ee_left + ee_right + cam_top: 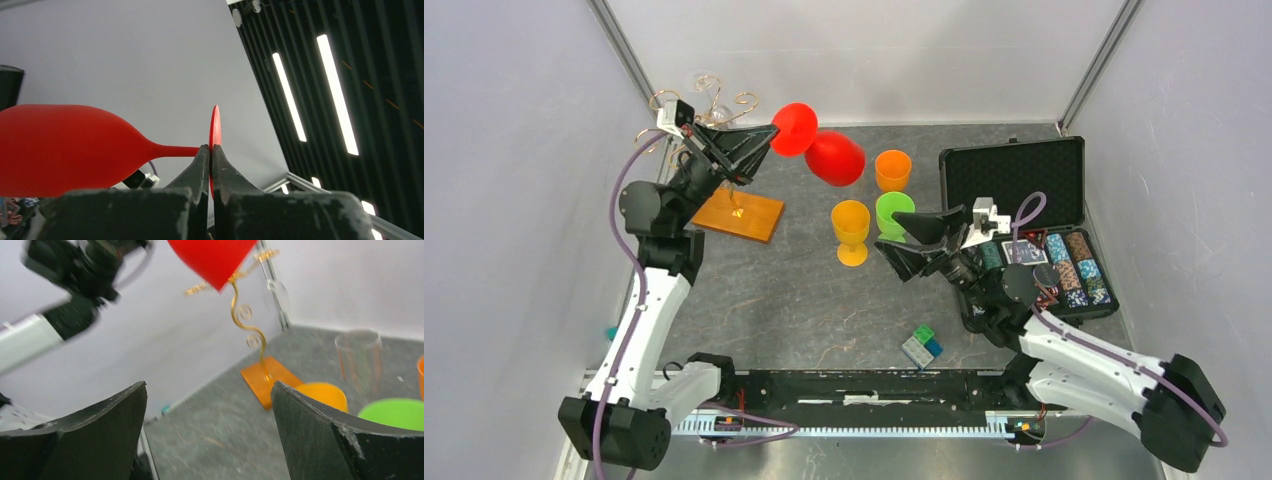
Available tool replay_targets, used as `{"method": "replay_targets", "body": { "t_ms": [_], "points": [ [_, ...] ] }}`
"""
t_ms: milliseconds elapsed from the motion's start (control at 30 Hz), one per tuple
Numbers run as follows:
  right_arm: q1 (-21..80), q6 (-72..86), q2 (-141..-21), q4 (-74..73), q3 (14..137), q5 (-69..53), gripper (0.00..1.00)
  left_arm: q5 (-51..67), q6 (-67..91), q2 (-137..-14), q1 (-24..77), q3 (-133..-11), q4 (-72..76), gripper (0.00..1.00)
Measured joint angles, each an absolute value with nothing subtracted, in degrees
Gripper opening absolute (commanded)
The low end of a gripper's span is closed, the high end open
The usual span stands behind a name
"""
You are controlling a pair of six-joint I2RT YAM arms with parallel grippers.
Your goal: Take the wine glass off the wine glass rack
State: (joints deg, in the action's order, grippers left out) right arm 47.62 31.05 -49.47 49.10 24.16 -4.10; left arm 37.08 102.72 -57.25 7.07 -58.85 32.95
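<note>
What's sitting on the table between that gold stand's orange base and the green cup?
A yellow goblet stands there, close beside the green cup; the rest of the stretch toward the orange base is bare. The overhead view shows it best.

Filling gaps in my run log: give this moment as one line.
left gripper: shut on red wine glass foot | glass: sideways, aloft, off rack | right gripper: open, empty
</note>
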Motion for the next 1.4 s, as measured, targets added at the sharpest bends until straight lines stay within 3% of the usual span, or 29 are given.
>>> {"method": "replay_targets", "body": {
  "t_ms": [200,400,700,767,933,1033,1400],
  "points": [
    [44.45,41.87,-61.06,72.07,24.53,-7.97,0.98,32.16,112.14,-54.43,12.01,-53.43,39.42,0.02],
    [43.97,52.16,-71.48,82.56,29.8,-12.71,0.95,27.59,116.46,-47.42,14.63,-48.58,40.42,0.02],
    [43.97,61.19,-77.82,83.55,36.56,-19.9,0.73,24.93,117.58,-44.07,14.76,-47.16,40.34,0.02],
    [43.99,61.65,-77.8,83.57,36.95,-21.02,0.73,24.45,117.6,-44.23,14.76,-47.13,40.18,0.02],
    [44.03,61.19,-77.14,83.57,37.3,-22.94,0.9,23.49,117.6,-44.23,14.76,-47.13,38.96,0.02],
    [44.03,59.37,-75.75,83.57,37.3,-23.38,0.9,22.85,117.6,-44.01,14.76,-47.13,37.98,0.02],
    [44.03,55.4,-73.06,83.66,41.74,-26.0,0.68,22.61,117.62,-42.59,14.76,-47.13,35.24,0.02]
  ]
}}
